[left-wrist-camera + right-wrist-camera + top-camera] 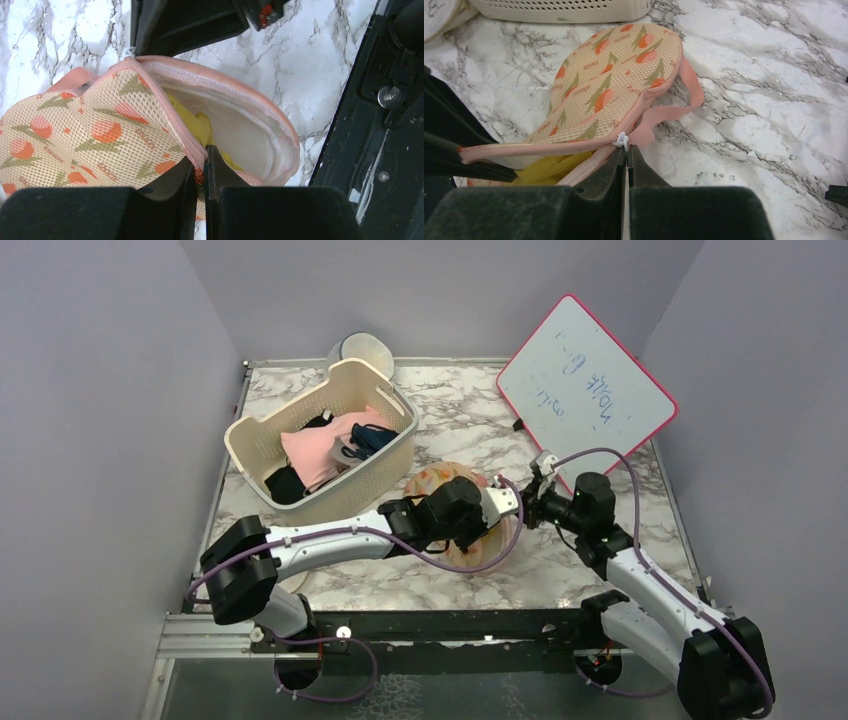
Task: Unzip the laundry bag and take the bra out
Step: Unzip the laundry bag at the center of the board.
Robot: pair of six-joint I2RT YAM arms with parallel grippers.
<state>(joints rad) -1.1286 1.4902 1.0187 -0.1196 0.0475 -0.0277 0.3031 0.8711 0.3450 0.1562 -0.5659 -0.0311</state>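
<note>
The peach laundry bag point(95, 135) with leaf print lies on the marble table, its zip partly open. It also shows in the right wrist view point(609, 85) and the top view point(440, 478). The mustard-yellow bra point(195, 125) shows inside the opening, also in the right wrist view point(544, 167). My left gripper point(200, 167) is shut on the bag's pink zip edge. My right gripper point(626, 155) is shut on the white zip pull cord point(622, 140) close by. In the top view both grippers meet over the bag, left point(497, 502) and right point(528, 502).
A cream basket point(395, 455) with pink point(315, 452) and dark garments stands at the back left. A round white case point(362, 346) lies behind it. A pink-rimmed whiteboard point(585, 390) leans at the back right. A black frame rail point(370, 125) runs along the near table edge.
</note>
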